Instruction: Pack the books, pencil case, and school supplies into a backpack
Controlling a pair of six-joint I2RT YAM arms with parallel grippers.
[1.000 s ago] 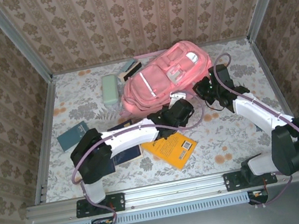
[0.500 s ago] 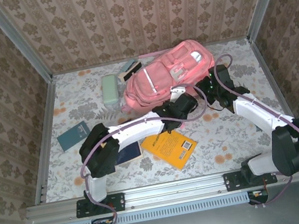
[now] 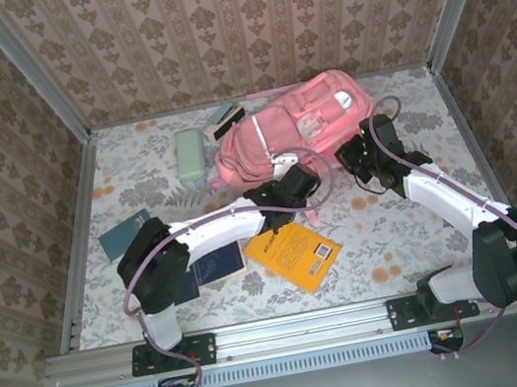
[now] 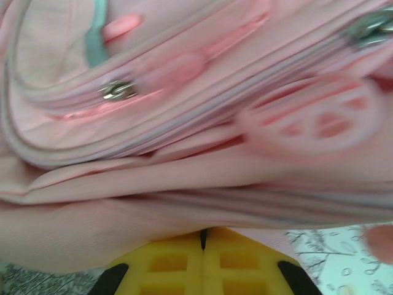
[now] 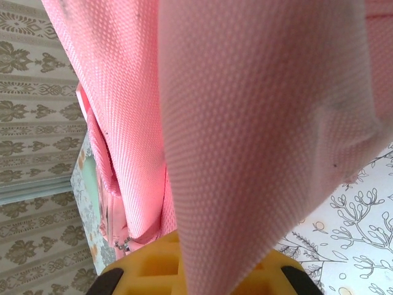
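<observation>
**Backpack (image 3: pixel 291 122) gripped, nothing packed: slip risk**

L gripper (image 3: pixel 299 184) sat closed at backpack's near edge, apparently pinching nothing. R gripper (image 3: pixel 356 151), at backpack's near-right side, was clamped on a pink fabric strip. Pencil case (image 3: pixel 190 153) lay just left of backpack, supplies (image 3: pixel 225 119) at its far-left corner, orange-yellow book (image 3: pixel 295 255) & navy books (image 3: pixel 216 264) on its near side. Risks, imo: R gripper's pinch could slip w/ any pull. Uneven tugging could drag backpack over supplies. No opening was visible.
</observation>
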